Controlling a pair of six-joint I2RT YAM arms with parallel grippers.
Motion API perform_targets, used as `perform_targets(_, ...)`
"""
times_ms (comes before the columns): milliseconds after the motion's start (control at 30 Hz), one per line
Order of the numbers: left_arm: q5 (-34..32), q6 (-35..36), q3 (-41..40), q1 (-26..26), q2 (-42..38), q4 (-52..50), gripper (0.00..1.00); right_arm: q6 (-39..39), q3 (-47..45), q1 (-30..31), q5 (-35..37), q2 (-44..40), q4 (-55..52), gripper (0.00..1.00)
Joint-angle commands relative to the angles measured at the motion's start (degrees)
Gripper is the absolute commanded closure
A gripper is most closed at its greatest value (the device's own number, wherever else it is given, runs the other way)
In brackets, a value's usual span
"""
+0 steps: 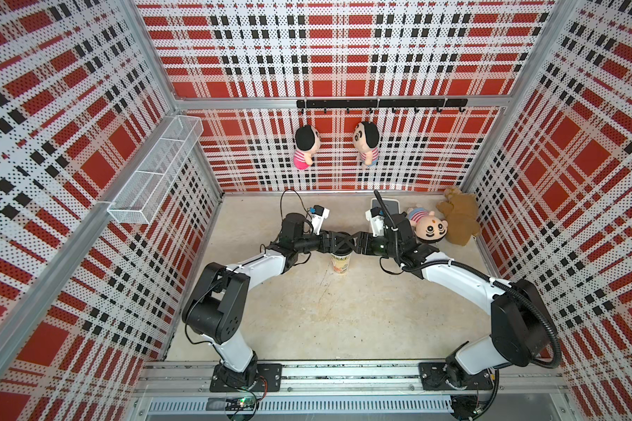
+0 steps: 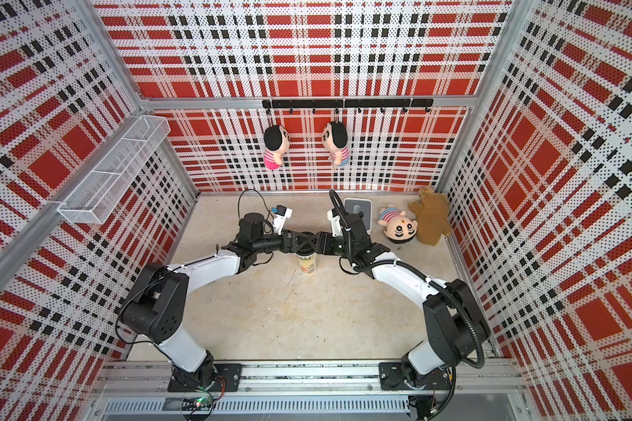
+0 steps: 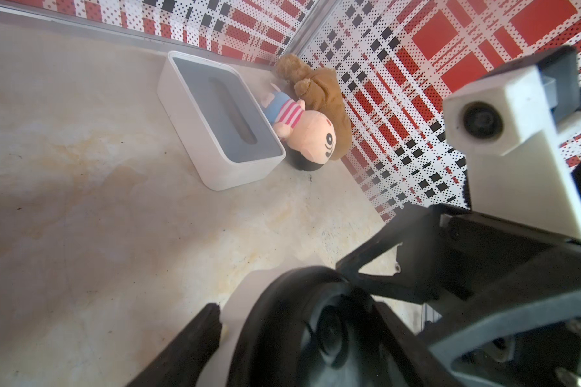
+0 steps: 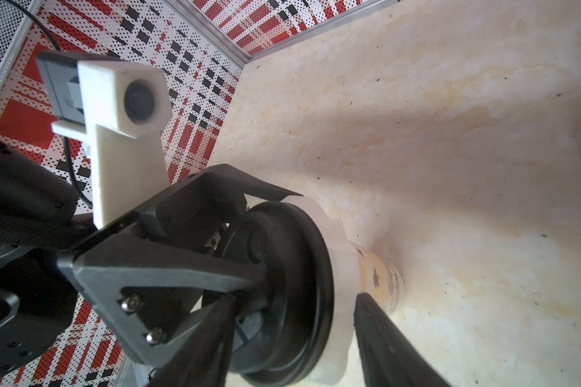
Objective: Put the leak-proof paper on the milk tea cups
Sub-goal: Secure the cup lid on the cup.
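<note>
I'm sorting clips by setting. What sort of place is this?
Probably a robot test booth, not a real tea shop: plaid perforated walls enclose a stone-look tabletop, two arms are bolted to a rail, and plush dolls hang from a hook bar.

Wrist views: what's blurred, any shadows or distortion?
Left wrist view: black lid and near finger soft, tissue box sharp. Right wrist view: near finger soft, arm shadow across floor. Both top views: wide-angle bowing of walls.
</note>
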Motion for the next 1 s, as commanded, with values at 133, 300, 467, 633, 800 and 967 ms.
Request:
perform_targets(133, -4.29, 4.07, -4.63, -1.16, 5.14, -15.78, 0.28, 1.22, -1.36, -0.57, -1.62, -0.55, 2.39, 0.43)
perform_targets(300, -3.99, 3.85, -4.45, -1.25, 5.0, -15.76, 0.28, 1.53, -1.57, -0.64, -0.85, 1.2, 1.59, 0.44)
perform_targets(467, -2.92, 3.23, -4.14, -1.34, 4.38, -15.24, 0.28, 1.34, 0.73, -0.61, 1.94, 3.37, -5.8, 0.48)
perform_targets(633, -1.21, 1.58, -3.36, -1.08, 2.61, -13.99, 0.27, 2.12, -0.47, -0.66, 3.42, 4.58, -8.78, 0.53)
perform_targets(800, 0.83, -2.34, -1.8, -0.14, -0.1, -11.28, 0.21, 2.38, -2.31, -0.66, 3.88, 4.63, -8.16, 0.54)
perform_targets(967, 2.56, -5.55, 0.93, 1.0, -2.04, -9.1, 0.16, 2.07, -2.08, -0.66, 3.49, 5.26, -7.96, 0.54)
